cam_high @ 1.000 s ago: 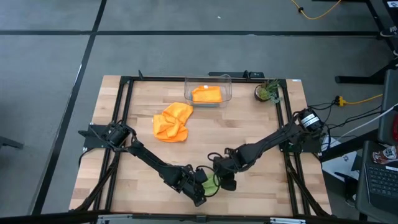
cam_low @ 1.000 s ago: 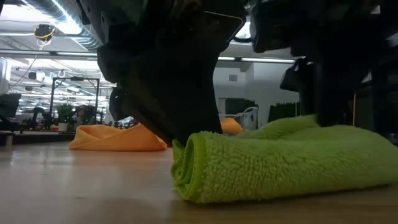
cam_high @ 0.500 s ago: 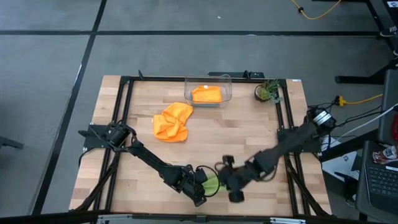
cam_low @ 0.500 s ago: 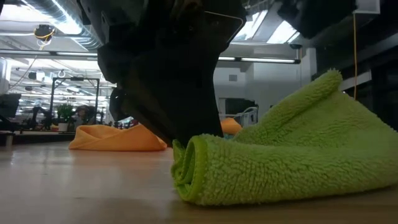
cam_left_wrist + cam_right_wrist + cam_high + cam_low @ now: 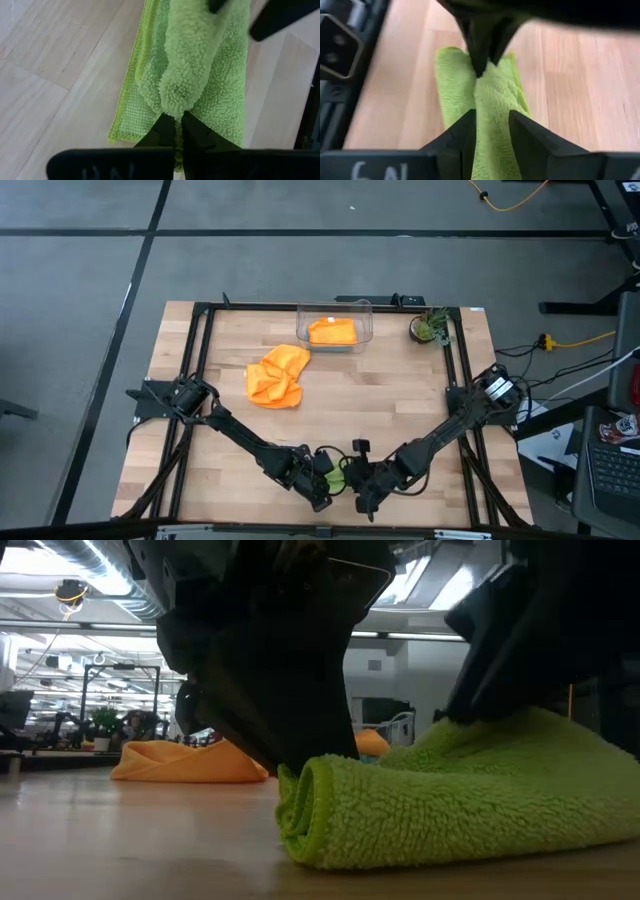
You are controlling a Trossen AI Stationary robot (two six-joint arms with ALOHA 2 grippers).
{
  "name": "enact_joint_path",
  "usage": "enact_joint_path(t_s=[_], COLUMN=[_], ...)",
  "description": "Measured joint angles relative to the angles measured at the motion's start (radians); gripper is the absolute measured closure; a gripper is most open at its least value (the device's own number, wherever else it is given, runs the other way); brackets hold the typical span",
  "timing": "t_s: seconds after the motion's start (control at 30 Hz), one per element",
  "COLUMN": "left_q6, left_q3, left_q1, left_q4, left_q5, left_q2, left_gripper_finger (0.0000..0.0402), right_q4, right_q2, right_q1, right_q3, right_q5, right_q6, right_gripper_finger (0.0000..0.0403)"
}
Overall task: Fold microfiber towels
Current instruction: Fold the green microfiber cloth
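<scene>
Wooden worktop (image 5: 400,395) inside a black frame, grey floor around it. High view: loose orange towel (image 5: 277,375) lies mid-worktop, second orange towel (image 5: 332,331) folded inside the clear bin (image 5: 366,314) at the far edge, small plant (image 5: 430,327) beside the bin. Green towel (image 5: 338,476) is nearly hidden there, wedged between both claws at the near edge. Low view shows it as a rolled, doubled-over bundle flat on the wood. Left wrist view: left claw (image 5: 175,127) clenched on the end of a raised fold of that towel. Right wrist view: right claw (image 5: 491,125) straddles the towel's opposite end, fingers part-spread with cloth bunched between them, not gripping it yet; left claw's tips meet the same ridge farther along.
</scene>
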Motion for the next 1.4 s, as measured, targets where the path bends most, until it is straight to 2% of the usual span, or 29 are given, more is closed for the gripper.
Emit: enact_joint_path(t_s=[0.33,0.53,0.83,0.93,1.2,1.4], left_q6=[-0.026,-0.025,-0.026,-0.044,-0.114,-0.137], left_q3=[-0.005,-0.004,-0.002,0.000,-0.002,-0.001], left_q1=[0.000,0.000,-0.002,0.008,0.032,0.034], left_q4=[-0.006,-0.043,-0.141,-0.149,-0.253,-0.242], left_q5=[-0.004,-0.050,-0.039,0.004,0.057,0.052], left_q2=[-0.022,-0.099,-0.154,-0.142,-0.153,-0.217], left_gripper_finger=[0.0401,0.0401,0.0400,0.0382,0.0284,0.0266], right_q4=[-0.019,-0.033,-0.045,-0.045,-0.049,-0.045], right_q2=[0.080,0.081,0.081,0.081,0.081,0.081], right_q1=[-0.004,-0.005,-0.005,-0.005,-0.018,-0.020], right_q3=[0.001,0.001,0.001,0.001,0.001,0.001], right_q5=[0.007,0.014,0.029,0.027,0.003,0.003], right_q6=[0.046,0.068,0.089,0.090,0.102,0.102], right_gripper_finger=[0.0286,0.0286,0.0286,0.0286,0.0286,0.0286])
